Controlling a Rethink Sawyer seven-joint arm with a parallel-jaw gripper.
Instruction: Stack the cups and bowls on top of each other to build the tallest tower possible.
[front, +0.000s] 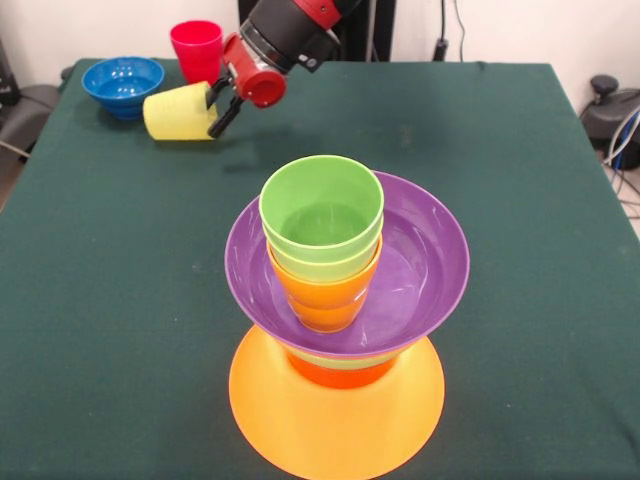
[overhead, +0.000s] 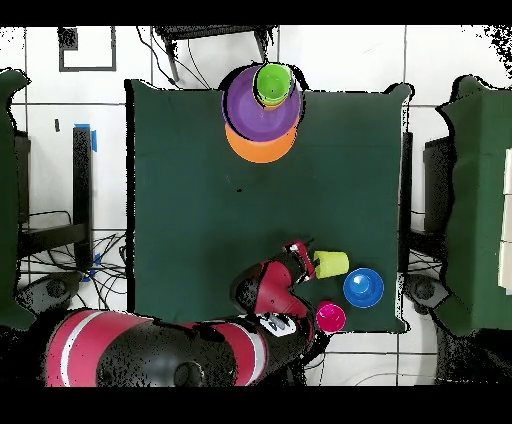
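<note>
The tower stands near the table's front edge. Its base is a wide orange bowl (front: 335, 420) turned upside down, then a red-orange bowl (front: 340, 372), a thin green rim and a purple bowl (front: 425, 255) upright. Inside the purple bowl nest an orange cup (front: 325, 300), a lime green cup (front: 320, 265) and a green cup (front: 322, 205). At the back left, a pale yellow cup (front: 178, 111) lies tipped on its side, mouth toward my gripper (front: 220, 106), whose black fingers are open at its rim. Overhead, the gripper (overhead: 308, 262) meets the yellow cup (overhead: 332, 263).
A blue bowl (front: 123, 83) and an upright red cup (front: 196, 48) stand just behind the yellow cup, close to the far left corner. Overhead they show as the blue bowl (overhead: 363, 288) and red cup (overhead: 331, 317). The green tablecloth (front: 520, 180) covers the table.
</note>
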